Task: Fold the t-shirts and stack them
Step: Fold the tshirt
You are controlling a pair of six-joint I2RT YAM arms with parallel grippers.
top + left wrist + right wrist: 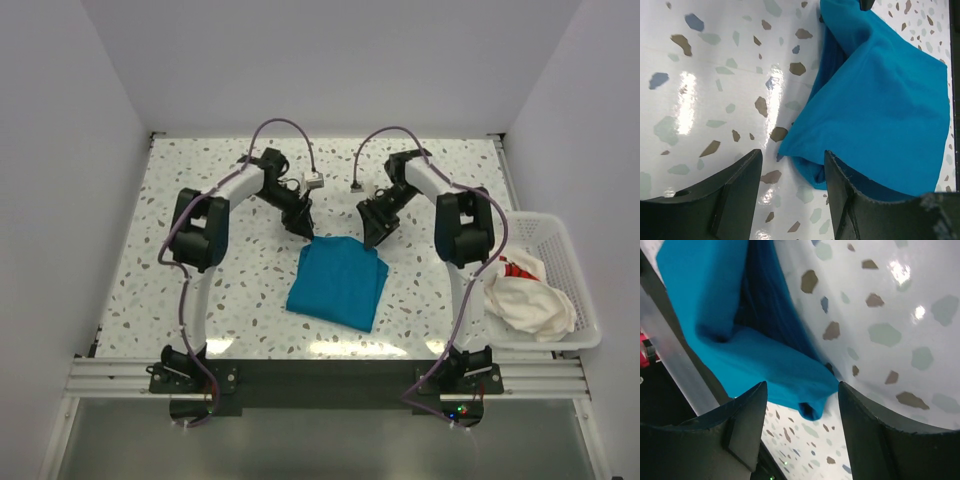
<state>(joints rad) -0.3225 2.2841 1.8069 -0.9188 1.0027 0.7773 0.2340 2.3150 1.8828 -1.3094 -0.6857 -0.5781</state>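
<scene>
- Teal-blue t-shirt (338, 282): folded into a compact, roughly rectangular packet, lying flat on the table at centre, just in front of both grippers. Its far edge sits directly below the two sets of fingertips.
- White t-shirt with red marks (528, 295): crumpled and unfolded, heaped inside the basket, well apart from the teal one.
- Left gripper (302, 230): pointed down at the far left corner of the teal t-shirt. In the left wrist view its fingers (735, 195) stand spread. A folded corner of the cloth (880, 125) lies in the gap between them, beside the right-hand finger and not squeezed.
- Right gripper (375, 238): pointed down at the far right corner of the same shirt. In the right wrist view its fingers (740, 425) are likewise apart. A loose fold of teal cloth (715, 300) droops into the gap, unpinched.
- Basket (560, 232): white plastic mesh, at the table's right edge beside the right arm.
- Table (152, 203): white speckled terrazzo surface, glossy, with light glare.
</scene>
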